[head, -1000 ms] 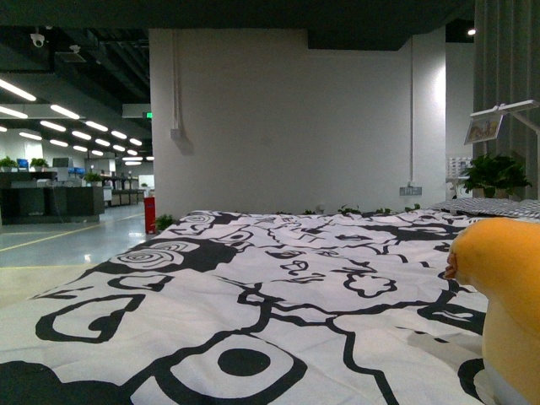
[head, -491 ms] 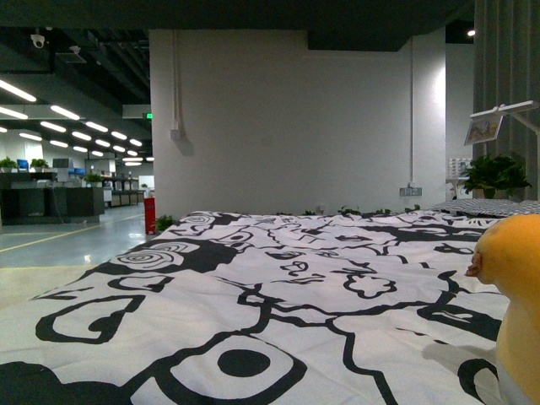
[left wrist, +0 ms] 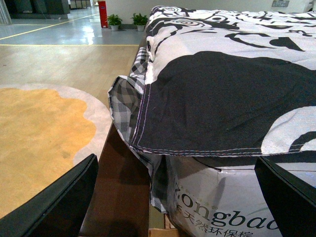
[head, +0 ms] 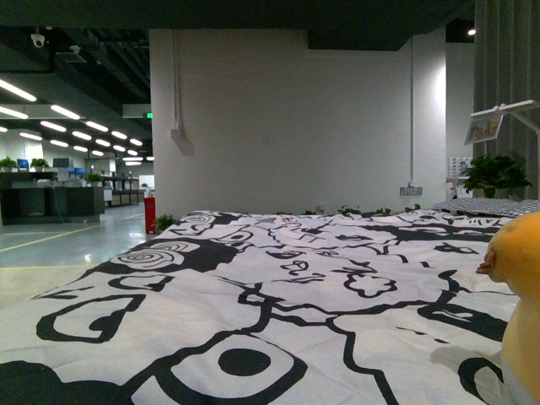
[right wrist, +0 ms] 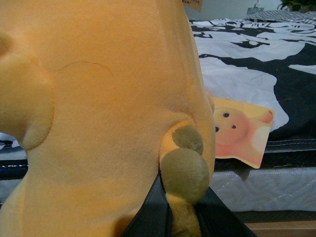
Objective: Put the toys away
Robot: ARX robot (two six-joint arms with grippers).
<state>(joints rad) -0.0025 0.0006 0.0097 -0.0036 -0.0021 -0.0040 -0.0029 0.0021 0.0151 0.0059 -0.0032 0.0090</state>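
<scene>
Plush toy (right wrist: 108, 98) pinched in right end effector (right wrist: 175, 215)

The plush toy (head: 523, 287) is at the bed's (head: 253, 287) right edge; a plant (head: 494, 175) stands behind the bed.

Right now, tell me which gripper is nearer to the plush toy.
Right. The right gripper clamps the plush toy; the left gripper hangs open by the bed corner, no toy in its view.
</scene>
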